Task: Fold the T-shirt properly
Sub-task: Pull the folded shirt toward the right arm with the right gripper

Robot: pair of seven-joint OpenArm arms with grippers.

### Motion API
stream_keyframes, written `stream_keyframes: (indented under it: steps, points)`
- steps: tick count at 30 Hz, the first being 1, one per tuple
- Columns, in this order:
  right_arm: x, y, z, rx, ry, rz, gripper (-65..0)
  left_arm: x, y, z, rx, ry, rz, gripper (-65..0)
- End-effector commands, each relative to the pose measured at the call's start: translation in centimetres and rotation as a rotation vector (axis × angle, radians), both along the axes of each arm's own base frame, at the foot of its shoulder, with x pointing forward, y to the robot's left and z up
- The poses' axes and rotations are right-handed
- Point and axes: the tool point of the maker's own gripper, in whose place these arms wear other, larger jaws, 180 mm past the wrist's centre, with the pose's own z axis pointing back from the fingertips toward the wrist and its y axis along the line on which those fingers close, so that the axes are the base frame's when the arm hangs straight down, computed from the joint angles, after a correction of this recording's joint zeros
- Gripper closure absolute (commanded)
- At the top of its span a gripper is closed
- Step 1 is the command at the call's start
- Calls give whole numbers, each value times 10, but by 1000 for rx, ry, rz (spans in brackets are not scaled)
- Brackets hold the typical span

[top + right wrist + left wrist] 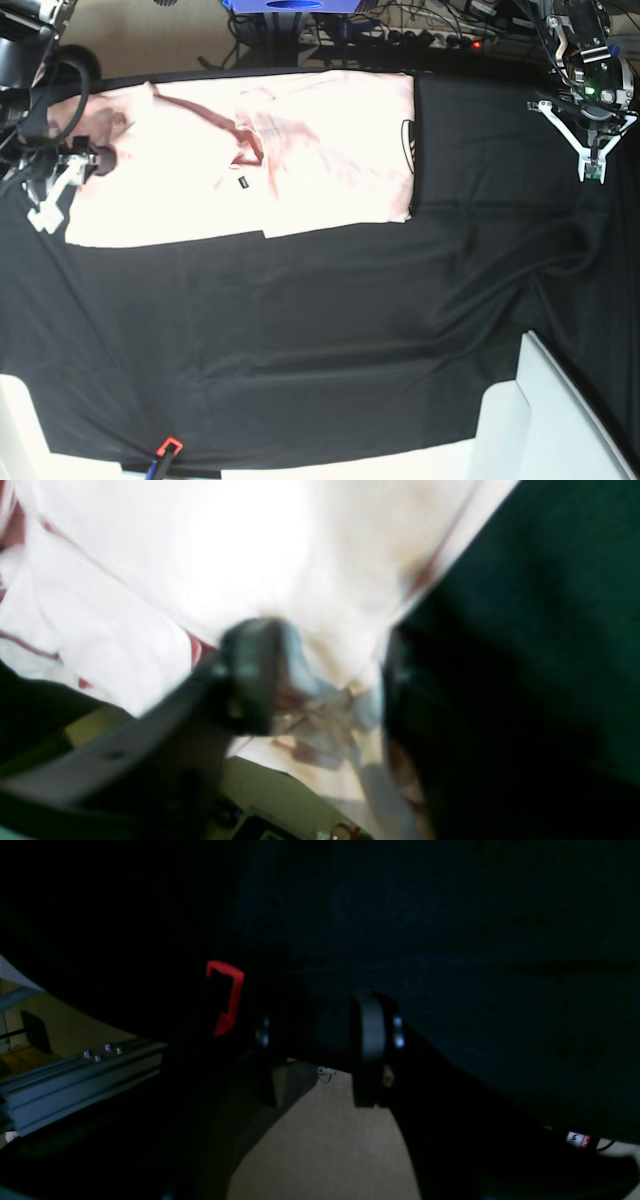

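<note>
The pale pink T-shirt (300,150) lies spread on the black table cloth (300,330) at the back left. Part of it is folded over, and a bit of black print (408,135) shows at its right edge. My right gripper (52,203) is at the shirt's left edge. In the blurred right wrist view it (325,695) has bunched pale cloth (250,555) between its fingers. My left gripper (592,172) hangs over bare black cloth at the back right, apart from the shirt, with its fingers part open. In the dark left wrist view it (320,1050) holds nothing.
A white panel (560,420) stands at the front right corner. A small orange-red clip (168,445) sits at the front edge. Cables and a blue box (290,5) lie behind the table. A red clip (227,995) and an aluminium rail (75,1080) show in the left wrist view.
</note>
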Motion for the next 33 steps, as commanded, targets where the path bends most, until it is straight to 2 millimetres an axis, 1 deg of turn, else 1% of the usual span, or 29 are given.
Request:
stream_keyframes:
  steps: [1, 3, 4, 7, 8, 9, 11, 13, 16, 19, 22, 24, 27, 29, 31, 33]
  points:
    - [3, -6, 4, -14, -3, 7, -183, 6, 7, 9, 26, -24, -7, -205]
    - [3, -6, 3, -12, -6, 3, -93, 5, 8, 10, 27, -24, -5, -205]
    - [3, -6, 3, -14, -5, 4, -59, 5, 8, 10, 27, -24, -5, -205]
    - [6, -8, 5, -21, -14, 7, -9, 5, 8, 10, 28, -25, -3, -205]
    - [6, -9, 6, -23, -16, 7, -3, 5, 8, 10, 28, -25, -3, -205]
    - [8, -11, 7, -30, -20, 8, -1, 5, 8, 10, 28, -25, -3, -205]
    - [19, -15, 17, -57, -67, 16, -1, 5, 8, 10, 28, -25, -3, -205]
    - [31, -30, 36, -118, -128, 31, -1, 4, 8, 10, 28, -23, -3, -205]
    - [39, -48, 51, -170, -166, 35, 0, 0, 9, 8, 30, -12, -4, -205]
    - [44, -66, 61, -211, -179, 36, 0, -1, 12, 10, 39, -8, -8, -205]
    - [54, -84, 74, -249, -197, 34, 0, -1, 13, 11, 42, -8, -9, -205]
    - [55, -92, 79, -270, -200, 37, 0, -1, 14, 11, 42, -8, -8, -203]
    - [56, -92, 84, -285, -208, 51, 0, -1, 14, 11, 42, -8, -8, -203]
    - [59, -89, 90, -300, -235, 65, 0, 0, 13, 11, 41, -8, -11, -203]
    - [59, -76, 93, -299, -258, 79, 0, 0, 13, 11, 41, -8, -11, -203]
    - [63, -68, 103, -317, -296, 69, 0, 0, 12, 11, 41, -9, -13, -203]
